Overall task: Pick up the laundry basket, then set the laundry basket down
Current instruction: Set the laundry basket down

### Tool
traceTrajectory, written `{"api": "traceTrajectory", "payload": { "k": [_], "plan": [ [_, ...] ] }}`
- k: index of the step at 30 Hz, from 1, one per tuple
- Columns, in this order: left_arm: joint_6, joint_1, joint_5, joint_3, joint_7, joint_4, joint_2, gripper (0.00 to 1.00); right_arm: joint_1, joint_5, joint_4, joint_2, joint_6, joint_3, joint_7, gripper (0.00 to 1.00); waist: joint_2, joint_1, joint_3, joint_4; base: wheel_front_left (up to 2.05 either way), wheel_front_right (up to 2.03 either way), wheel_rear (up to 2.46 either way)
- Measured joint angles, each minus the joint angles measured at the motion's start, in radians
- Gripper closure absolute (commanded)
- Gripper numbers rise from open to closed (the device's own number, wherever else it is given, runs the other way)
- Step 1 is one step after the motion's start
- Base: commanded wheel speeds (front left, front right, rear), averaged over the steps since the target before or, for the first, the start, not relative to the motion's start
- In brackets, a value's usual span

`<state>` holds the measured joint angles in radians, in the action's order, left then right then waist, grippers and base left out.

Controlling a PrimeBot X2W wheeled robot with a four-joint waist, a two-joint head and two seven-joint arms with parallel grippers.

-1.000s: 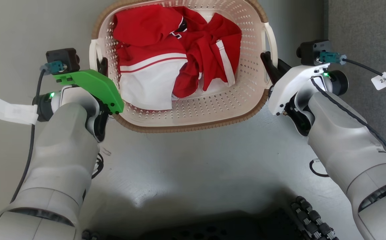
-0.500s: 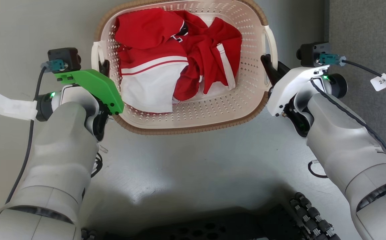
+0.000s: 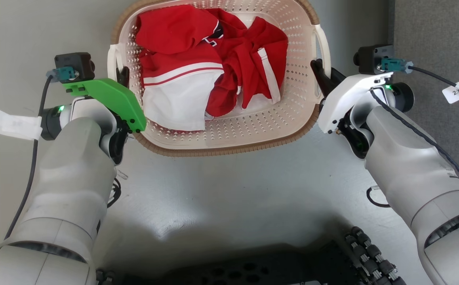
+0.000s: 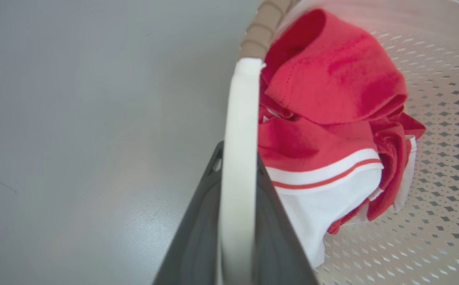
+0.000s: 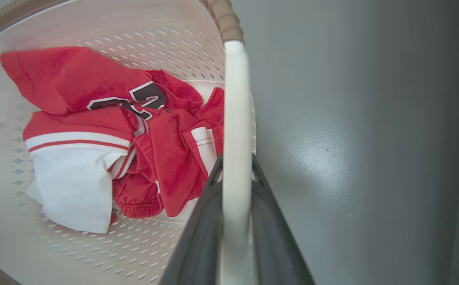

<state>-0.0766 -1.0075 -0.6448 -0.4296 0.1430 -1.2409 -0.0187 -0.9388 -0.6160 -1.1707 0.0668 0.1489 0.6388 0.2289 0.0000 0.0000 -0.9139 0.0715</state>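
The laundry basket, cream perforated plastic with a brown woven-look rim, sits in the upper middle of the head view and holds red and white clothes. My left gripper is shut on the basket's white left handle. In the left wrist view its dark fingers clamp the handle. My right gripper is shut on the right handle. In the right wrist view its fingers pinch that handle from both sides.
Grey floor spreads under and around the basket. A darker grey carpeted strip runs along the right. My dark base with its roller wheels lies at the bottom edge. A black cable ring hangs from the right forearm.
The basket and both grippers have shifted slightly up the head view over the last half second. The floor marks shifted too, so the camera moved. Both grips stay the same.
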Motion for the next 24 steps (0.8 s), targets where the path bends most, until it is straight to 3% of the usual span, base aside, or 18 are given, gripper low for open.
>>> {"api": "traceTrajectory", "payload": {
  "k": [3, 4, 5, 9, 24],
  "plan": [
    [-0.007, -0.002, 0.0, 0.0, -0.001, -0.002, 0.0, 1.0, -0.001, -0.004, 0.0, 0.001, 0.0, -0.001, 0.001, 0.98, 0.0, 0.0, -0.001, -0.001, 0.0, 0.0, 0.0],
    [-0.017, -0.002, -0.005, 0.003, -0.002, -0.002, 0.0, 0.87, -0.001, -0.014, 0.004, 0.0, 0.0, -0.009, 0.002, 0.34, 0.0001, 0.0, -0.001, -0.002, 0.0, 0.0, 0.0],
    [-0.021, -0.003, -0.009, 0.001, -0.01, -0.003, 0.002, 0.0, -0.001, -0.031, 0.012, 0.0, -0.001, -0.016, 0.004, 0.0, 0.0, 0.0, -0.001, -0.002, 0.0, 0.0, 0.0],
    [-0.021, -0.009, -0.011, 0.003, -0.002, -0.008, 0.031, 0.0, -0.001, -0.049, 0.035, 0.021, -0.011, -0.009, 0.009, 0.0, 0.0, 0.0, -0.003, -0.004, 0.0, 0.0, 0.0],
    [-0.035, -0.024, -0.012, -0.02, 0.018, -0.004, 0.036, 0.0, 0.005, -0.062, 0.088, 0.027, -0.018, 0.058, 0.017, 0.0, 0.0, 0.0, 0.012, -0.009, 0.0, 0.0, 0.0]
  ]
}}
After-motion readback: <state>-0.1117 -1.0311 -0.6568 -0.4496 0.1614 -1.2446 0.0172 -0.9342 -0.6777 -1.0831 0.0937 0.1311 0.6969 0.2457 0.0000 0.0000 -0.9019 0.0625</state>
